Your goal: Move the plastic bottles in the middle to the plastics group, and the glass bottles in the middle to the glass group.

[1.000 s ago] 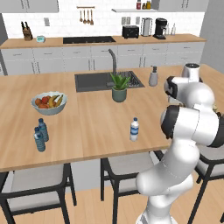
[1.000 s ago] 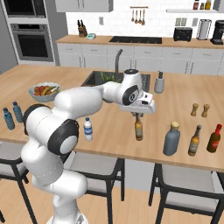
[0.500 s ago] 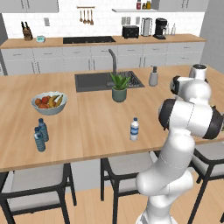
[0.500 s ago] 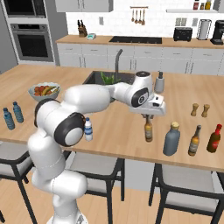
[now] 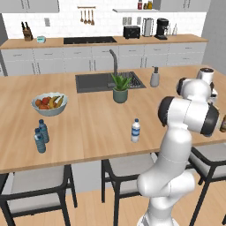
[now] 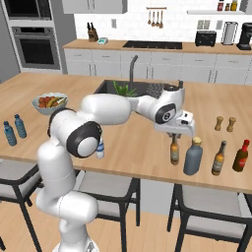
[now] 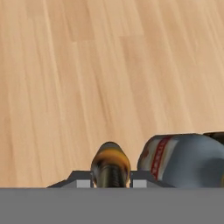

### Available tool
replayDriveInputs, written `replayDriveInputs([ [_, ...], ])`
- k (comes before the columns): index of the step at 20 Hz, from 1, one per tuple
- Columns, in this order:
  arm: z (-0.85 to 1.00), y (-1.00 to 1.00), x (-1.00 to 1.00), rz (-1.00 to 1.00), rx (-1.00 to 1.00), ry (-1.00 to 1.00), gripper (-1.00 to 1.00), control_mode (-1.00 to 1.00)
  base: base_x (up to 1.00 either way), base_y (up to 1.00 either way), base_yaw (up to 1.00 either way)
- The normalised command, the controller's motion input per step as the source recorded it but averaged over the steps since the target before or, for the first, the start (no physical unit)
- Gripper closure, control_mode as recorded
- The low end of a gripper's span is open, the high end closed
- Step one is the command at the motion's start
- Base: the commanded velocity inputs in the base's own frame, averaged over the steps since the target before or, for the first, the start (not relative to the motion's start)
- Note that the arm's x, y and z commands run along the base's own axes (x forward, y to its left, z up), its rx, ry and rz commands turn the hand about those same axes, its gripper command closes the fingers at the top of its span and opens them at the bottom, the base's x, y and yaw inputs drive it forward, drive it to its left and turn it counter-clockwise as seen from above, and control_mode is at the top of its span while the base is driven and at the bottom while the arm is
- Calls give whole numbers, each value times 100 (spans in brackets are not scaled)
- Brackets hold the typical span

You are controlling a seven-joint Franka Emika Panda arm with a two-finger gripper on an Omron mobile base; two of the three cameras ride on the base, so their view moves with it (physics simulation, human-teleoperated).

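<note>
Right base view, left to right: two blue-tinted bottles (image 6: 13, 130) stood at the counter's far left; the gripper (image 6: 175, 134) was clamped on the amber bottle (image 6: 174, 150), just beside one grey-blue bottle (image 6: 192, 156), then one more brown bottle and a red one.

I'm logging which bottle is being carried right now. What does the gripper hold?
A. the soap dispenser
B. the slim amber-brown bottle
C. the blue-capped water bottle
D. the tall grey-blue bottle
B: the gripper is shut on the neck of the slim amber-brown bottle, right beside the tall grey-blue bottle, while the blue-capped water bottle stands alone mid-counter.
</note>
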Motion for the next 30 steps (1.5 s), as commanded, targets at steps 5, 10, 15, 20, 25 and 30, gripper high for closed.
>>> replayDriveInputs([
  [5, -37, -1, 3, 0, 1, 8, 100, -100, 0, 0, 0],
  [10, -33, -10, 1, 0, 2, 0, 100, -100, 0, 0, 0],
  [15, -35, -19, 0, 0, 1, 0, 100, -100, 0, 0, 0],
  [20, -37, -4, 0, 0, 0, 0, -100, -100, 0, 0, 0],
  [25, -30, 7, -2, 1, 0, 0, -100, -100, 0, 0, 0],
  [30, -26, 12, -2, 1, 0, 0, -100, -100, 0, 0, 0],
])
